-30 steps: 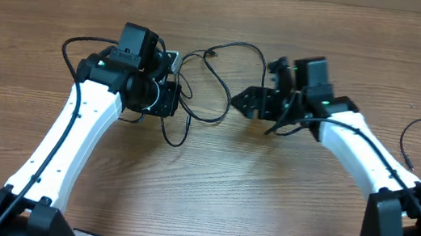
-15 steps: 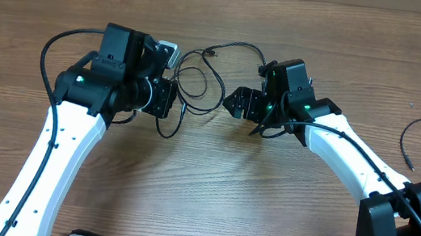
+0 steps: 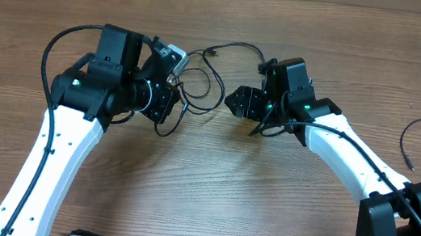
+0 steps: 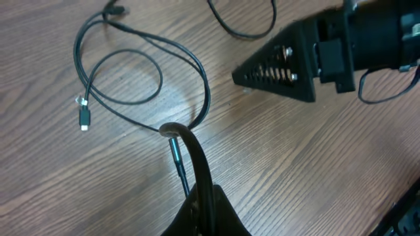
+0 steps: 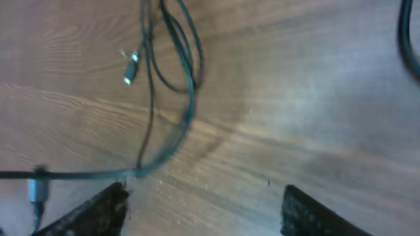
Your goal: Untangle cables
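One thin black cable (image 3: pixel 402 143) lies apart on the wooden worktop (image 3: pixel 208 199). The looped black cables (image 4: pixel 207 95) lie tangled, one pinched by the left hand (image 4: pixel 174 131), while the right hand (image 5: pixel 205 193) is spread wide and empty.

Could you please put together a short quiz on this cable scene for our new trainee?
1. True or false: the right gripper is shut.
2. What does the left gripper pinch? A) a cable B) a pen C) nothing
3. Which arm is nearer the lone cable lying apart from the others?
Key: 1 false, its jaws stand open. 2 A. 3 the right arm.
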You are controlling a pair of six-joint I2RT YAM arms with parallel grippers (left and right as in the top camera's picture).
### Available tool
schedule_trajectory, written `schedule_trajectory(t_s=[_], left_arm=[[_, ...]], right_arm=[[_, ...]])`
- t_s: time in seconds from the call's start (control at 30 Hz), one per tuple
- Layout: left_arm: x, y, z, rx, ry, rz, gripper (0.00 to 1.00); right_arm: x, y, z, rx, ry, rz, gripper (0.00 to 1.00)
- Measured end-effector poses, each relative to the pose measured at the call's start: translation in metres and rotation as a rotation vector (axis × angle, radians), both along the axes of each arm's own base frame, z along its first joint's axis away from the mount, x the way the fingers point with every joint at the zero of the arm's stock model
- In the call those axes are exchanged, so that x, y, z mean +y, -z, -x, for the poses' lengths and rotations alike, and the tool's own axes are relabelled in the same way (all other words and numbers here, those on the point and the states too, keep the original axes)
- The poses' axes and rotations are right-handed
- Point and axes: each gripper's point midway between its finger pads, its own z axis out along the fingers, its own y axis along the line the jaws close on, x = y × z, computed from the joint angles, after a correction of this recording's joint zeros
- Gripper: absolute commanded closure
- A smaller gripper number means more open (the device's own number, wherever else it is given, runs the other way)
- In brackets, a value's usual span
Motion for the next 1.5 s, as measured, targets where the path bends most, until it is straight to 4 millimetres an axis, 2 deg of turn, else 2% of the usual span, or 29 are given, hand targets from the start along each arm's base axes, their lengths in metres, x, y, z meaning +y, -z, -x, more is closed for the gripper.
schedule_trajectory(t_s=[0.1,0.17,0.2,0.33,0.43,0.57,0.67,0.77,0.8,0.83,0.87,0.9,0.93,0.97,1.1,1.17,1.23,1.3,1.4,1.47,1.5], left_arm=[[0.003,-0.008,-0.005,-0.018,-0.060,0.018,0.96],[0.008,-0.011,-0.011,-0.012,-0.138,0.033,0.96],[0.011,-0.012,-0.014,-0.005,-0.183,0.043,0.96],[0.018,-0.017,-0.025,0.030,-0.356,0.110,0.96],[0.020,-0.019,-0.030,0.055,-0.450,0.155,0.96],[0.022,-0.021,-0.034,0.099,-0.567,0.224,0.96],[0.023,-0.022,-0.035,0.138,-0.640,0.272,0.96],[0.023,-0.022,-0.035,0.168,-0.689,0.306,0.96],[0.022,-0.022,-0.035,0.177,-0.704,0.317,0.96],[0.022,-0.022,-0.035,0.185,-0.716,0.325,0.96],[0.022,-0.022,-0.035,0.192,-0.727,0.332,0.96],[0.022,-0.022,-0.035,0.196,-0.734,0.337,0.96],[0.023,-0.022,-0.035,0.200,-0.740,0.340,0.95],[0.023,-0.022,-0.035,0.200,-0.742,0.341,0.96],[0.039,-0.020,-0.037,0.206,-0.767,0.337,0.96],[0.059,-0.017,-0.037,0.213,-0.810,0.325,0.96],[0.090,-0.014,-0.038,0.206,-0.869,0.309,0.96],[0.125,-0.012,-0.036,0.194,-0.938,0.291,0.96],[0.176,-0.009,-0.026,0.181,-1.038,0.264,0.96],[0.205,-0.008,-0.018,0.174,-1.100,0.249,0.96],[0.216,-0.007,-0.015,0.170,-1.121,0.244,0.96]], right_arm=[[0.004,0.005,0.010,0.053,0.011,-0.015,0.28],[0.012,0.007,0.013,0.041,-0.003,-0.033,0.17],[0.020,0.008,0.014,0.019,-0.016,-0.048,0.11],[0.056,0.014,0.028,-0.080,-0.092,-0.116,0.03],[0.069,0.022,0.037,-0.120,-0.085,-0.128,0.02],[0.081,0.019,0.026,-0.238,-0.022,-0.148,0.04],[0.094,0.011,0.013,-0.333,0.012,-0.185,0.18],[0.105,0.012,0.005,-0.392,0.029,-0.217,0.30],[0.108,0.014,0.003,-0.404,0.030,-0.227,0.39],[0.111,0.016,0.000,-0.420,0.034,-0.235,0.53],[0.112,0.018,-0.002,-0.439,0.032,-0.239,0.67],[0.113,0.021,-0.005,-0.449,0.039,-0.244,0.87],[0.113,0.022,-0.008,-0.465,0.043,-0.245,0.96],[0.111,0.024,-0.010,-0.473,0.049,-0.240,0.96],[0.095,0.034,-0.017,-0.447,0.075,-0.188,0.96],[0.074,0.042,-0.019,-0.409,0.071,-0.118,0.96],[0.047,0.041,-0.021,-0.389,0.064,-0.040,0.96],[0.019,0.028,-0.023,-0.388,0.065,0.020,0.96],[-0.021,-0.015,-0.022,-0.424,0.093,0.060,0.96],[-0.051,-0.048,-0.019,-0.459,0.133,0.074,0.96],[-0.065,-0.059,-0.016,-0.466,0.154,0.086,0.96]])
